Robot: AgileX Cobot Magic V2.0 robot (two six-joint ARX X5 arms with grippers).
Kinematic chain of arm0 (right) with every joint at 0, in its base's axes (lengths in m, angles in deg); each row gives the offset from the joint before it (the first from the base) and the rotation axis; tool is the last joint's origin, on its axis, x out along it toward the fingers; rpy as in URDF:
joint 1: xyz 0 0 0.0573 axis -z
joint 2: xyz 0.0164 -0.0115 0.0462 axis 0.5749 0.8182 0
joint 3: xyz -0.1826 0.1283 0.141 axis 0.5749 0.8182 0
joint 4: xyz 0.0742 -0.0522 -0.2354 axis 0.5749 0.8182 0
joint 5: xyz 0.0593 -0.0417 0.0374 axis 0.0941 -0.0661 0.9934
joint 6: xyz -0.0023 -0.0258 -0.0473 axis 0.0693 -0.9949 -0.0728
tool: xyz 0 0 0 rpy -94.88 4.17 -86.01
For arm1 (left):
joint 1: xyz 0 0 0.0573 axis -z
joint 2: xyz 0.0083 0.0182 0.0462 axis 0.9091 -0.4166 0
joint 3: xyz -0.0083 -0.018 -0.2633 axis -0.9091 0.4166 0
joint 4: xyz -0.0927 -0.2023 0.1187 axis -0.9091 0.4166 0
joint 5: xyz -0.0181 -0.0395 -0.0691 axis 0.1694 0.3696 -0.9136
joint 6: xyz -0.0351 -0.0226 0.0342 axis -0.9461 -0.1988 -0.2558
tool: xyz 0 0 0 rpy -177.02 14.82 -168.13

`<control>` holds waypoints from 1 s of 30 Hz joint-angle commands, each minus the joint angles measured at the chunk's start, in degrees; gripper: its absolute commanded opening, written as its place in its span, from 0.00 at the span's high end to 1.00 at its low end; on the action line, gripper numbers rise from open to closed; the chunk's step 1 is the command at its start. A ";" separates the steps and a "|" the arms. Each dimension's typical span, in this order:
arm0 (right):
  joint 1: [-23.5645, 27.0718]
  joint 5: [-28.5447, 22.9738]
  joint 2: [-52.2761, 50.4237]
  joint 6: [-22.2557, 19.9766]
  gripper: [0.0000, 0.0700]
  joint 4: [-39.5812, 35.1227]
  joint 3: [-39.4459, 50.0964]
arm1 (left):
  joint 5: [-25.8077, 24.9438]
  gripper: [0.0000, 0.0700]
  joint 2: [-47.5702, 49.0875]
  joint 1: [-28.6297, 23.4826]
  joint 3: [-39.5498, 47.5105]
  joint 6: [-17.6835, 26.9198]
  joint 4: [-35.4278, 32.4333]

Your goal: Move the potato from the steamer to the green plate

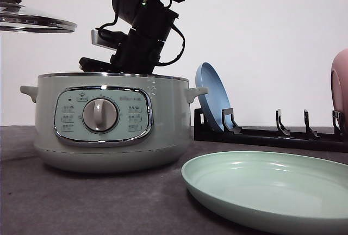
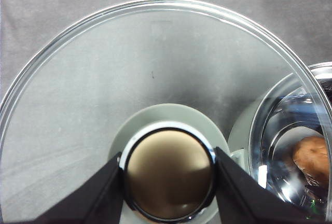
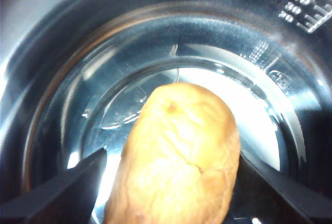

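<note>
Glass lid (image 1: 35,18) hangs at the far left of the front view, raised above table height and clear of the pot. In the left wrist view the left gripper (image 2: 168,182) has its two dark fingers (image 2: 98,193) pressed against either side of the lid's round chrome knob (image 2: 168,175), so it is clamped on the knob and carries the lid over the grey table (image 2: 62,6). Through the glass, at one edge of that view, the open pot and a brown patch of the potato (image 2: 314,159) can be seen.

Next along stands the steamer (image 1: 103,118), pale sage green, uncovered, with its grey dial (image 1: 100,115) facing the camera and a handle on each side. The right arm (image 1: 144,28) comes down from above and dips behind the steamer's rim. In the right wrist view the right gripper (image 3: 174,182) is inside the shiny metal bowl, its dark fingers (image 3: 67,187) lying on either side of the potato (image 3: 179,156); they sit right at its flanks, but I cannot tell whether they are already pressing it. The potato is inside the steamer, over the bowl's floor.

Further right, a blue plate (image 1: 213,96) leans in a black rack (image 1: 272,134). In front of it the green plate (image 1: 272,189) lies flat on the table. A pink dish (image 1: 340,85) shows at the right edge.
</note>
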 commanded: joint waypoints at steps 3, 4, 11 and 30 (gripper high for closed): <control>-0.81 -0.06 1.31 -0.24 0.55 0.38 -1.33 | -0.04 1.00 0.96 -0.07 -1.64 -0.55 -2.01; -0.81 -0.05 1.31 -0.24 0.62 0.45 -1.33 | -0.04 1.00 0.96 -0.07 -1.64 -0.55 -2.01; -0.71 0.00 -0.12 -0.39 0.72 0.47 -1.50 | -0.04 1.00 0.96 -0.07 -1.64 -0.55 -2.03; 1.70 -0.07 -24.20 -1.97 0.72 8.90 -1.55 | -1.04 1.00 0.96 0.07 -1.64 -0.55 -2.25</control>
